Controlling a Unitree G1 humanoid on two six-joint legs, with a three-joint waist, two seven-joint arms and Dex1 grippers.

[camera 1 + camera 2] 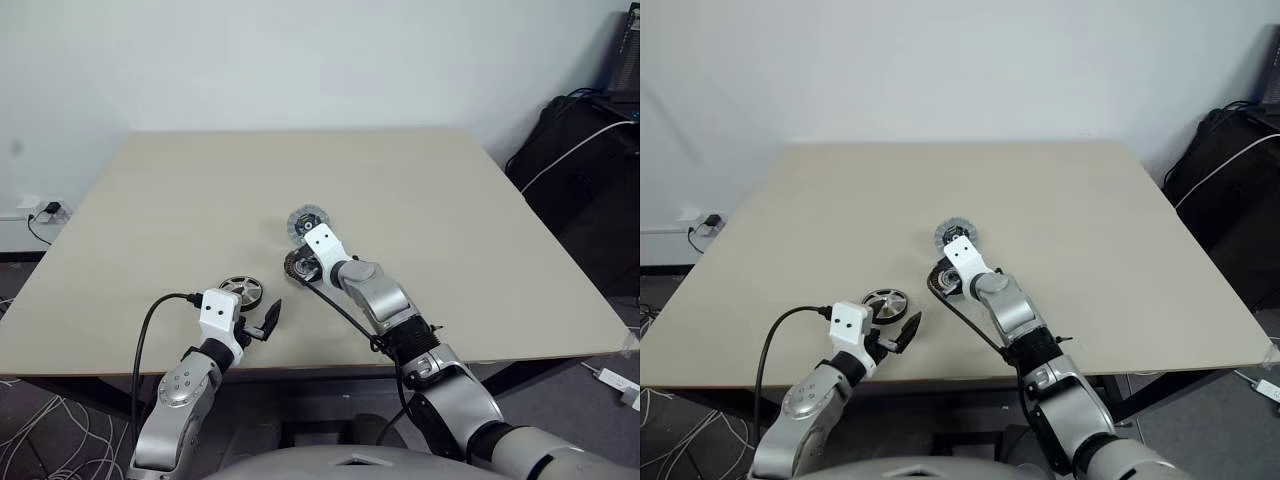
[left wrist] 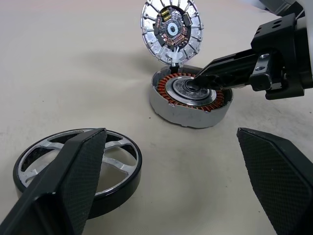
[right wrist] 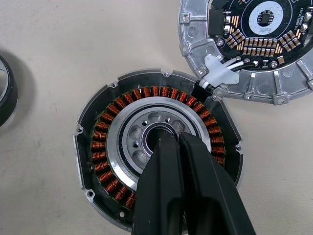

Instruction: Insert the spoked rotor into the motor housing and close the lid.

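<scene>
Copper-wound motor housing (image 3: 156, 169) | clenched right hand (image 3: 171, 142) tips on hub | left hand (image 2: 171, 171) released | spoked rotor (image 2: 78, 169) beside

The right gripper's closed fingers (image 3: 183, 196) cover the near part of the motor housing (image 3: 112, 147) and its copper windings. The lid (image 3: 254, 54) and the spoked rotor (image 3: 6, 90) are cut off by the right wrist view's edges. From the head, the arm hides most of the housing.

copper-wound motor housing (image 3: 156, 166), silver spoked rotor (image 2: 78, 169), beige table (image 1: 200, 200)
</scene>
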